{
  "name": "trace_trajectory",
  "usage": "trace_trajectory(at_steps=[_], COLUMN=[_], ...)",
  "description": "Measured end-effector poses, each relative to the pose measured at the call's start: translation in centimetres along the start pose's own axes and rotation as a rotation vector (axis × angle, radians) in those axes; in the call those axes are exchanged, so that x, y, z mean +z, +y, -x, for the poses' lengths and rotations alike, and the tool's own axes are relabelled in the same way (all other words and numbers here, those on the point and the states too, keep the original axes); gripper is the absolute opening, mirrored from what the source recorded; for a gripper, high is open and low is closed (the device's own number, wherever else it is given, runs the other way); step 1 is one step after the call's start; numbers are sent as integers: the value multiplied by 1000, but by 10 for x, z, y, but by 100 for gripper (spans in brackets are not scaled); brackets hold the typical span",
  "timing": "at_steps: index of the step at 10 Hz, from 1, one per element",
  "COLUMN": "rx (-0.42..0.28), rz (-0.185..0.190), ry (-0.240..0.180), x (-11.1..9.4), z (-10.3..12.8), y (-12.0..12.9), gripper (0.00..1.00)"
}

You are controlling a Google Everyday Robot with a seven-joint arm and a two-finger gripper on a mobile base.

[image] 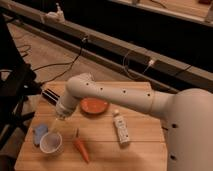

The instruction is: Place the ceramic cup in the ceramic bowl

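The gripper hangs open just over the cup, holding nothing. The cup sits between a blue thing and a carrot. The bowl lies farther back, near a bottle.

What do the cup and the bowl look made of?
Cup: white, smooth, matte-looking; likely ceramic, possibly plastic. Bowl: orange-red with a darker rim, smooth; probably glazed ceramic. The open gripper hovers just above the cup.
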State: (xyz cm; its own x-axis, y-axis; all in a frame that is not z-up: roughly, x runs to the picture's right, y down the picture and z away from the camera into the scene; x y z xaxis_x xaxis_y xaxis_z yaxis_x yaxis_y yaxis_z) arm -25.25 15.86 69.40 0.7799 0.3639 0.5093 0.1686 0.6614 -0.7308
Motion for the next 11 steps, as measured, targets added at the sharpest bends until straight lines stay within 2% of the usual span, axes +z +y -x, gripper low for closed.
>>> trace_trajectory(at_steps=[2, 6, 9, 11], rx=[-55, -59, -42, -15], rz=[21, 24, 44, 65], ry=[-18, -20, -16, -35], x=[22, 23, 27, 36], z=[16, 17, 3, -8], y=[8, 9, 15, 19], gripper=[65, 65, 65, 65])
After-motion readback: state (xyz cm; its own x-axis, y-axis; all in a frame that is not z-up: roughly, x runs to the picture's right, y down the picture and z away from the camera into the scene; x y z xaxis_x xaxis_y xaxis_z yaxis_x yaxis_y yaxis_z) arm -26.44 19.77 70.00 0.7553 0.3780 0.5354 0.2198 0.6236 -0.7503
